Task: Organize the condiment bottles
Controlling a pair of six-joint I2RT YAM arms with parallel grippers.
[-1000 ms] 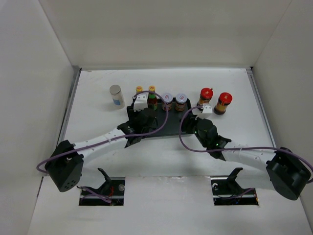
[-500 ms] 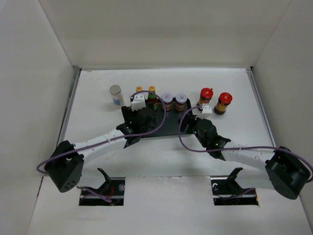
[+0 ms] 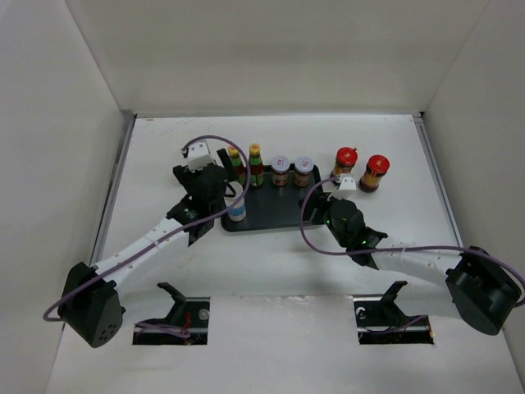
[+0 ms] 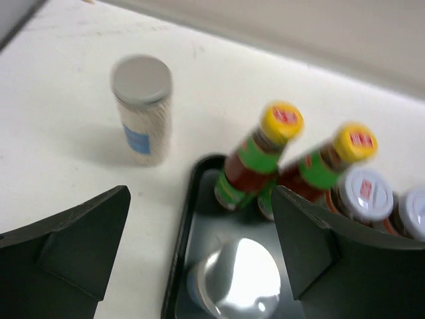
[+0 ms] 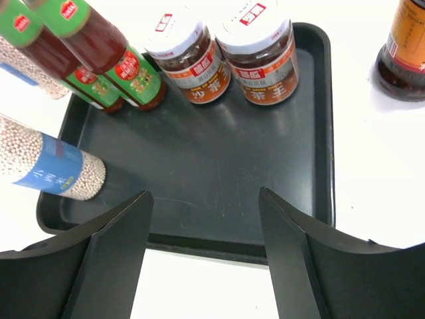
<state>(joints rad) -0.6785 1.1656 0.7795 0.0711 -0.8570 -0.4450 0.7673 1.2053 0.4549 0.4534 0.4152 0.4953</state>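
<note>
Found tray (image 3: pixel 275 212) mid-table, just ahead of both arms, with white walls (image 3: pixel 271 57) on three sides. Counted five containers upright on it. Noted two yellow-capped bottles (image 3: pixel 236 162) (image 3: pixel 256 167) side by side at back-left corner, close together, green-labelled. Noted two pale-lidded jars (image 3: pixel 280 170) (image 3: pixel 303 171) next along back edge, right of bottles, side by side, touching or nearly so. Noted tray cylinder (image 3: pixel 237 209), grey-topped and blue-labelled, alone near front-left corner, apart from bottles. Spotted table cylinder (image 4: pixel 141 109) upright on table (image 3: pixel 271 135) just left of tray, off it, about level with bottles; hidden beneath left wrist in top view, plain in left wrist view. Spotted two red-lidded jars (image 3: pixel 346 162) (image 3: pixel 375 173) upright on table right of tray, near each other without touching, with nearer one just beside right rim and off it. Logged left gripper (image 4: pixel 199 199) hanging over tray's left rim, between the two cylinders and above both, with jaws spread wide, gripping nothing, touching nothing. Logged right gripper (image 5: pixel 204 196) hanging over front-right part of tray, aimed toward pale-lidded jars, with jaws well apart, only bare tray floor between them, in contact with no container. Found left wrist view slightly blurred, label text unreadable there
</note>
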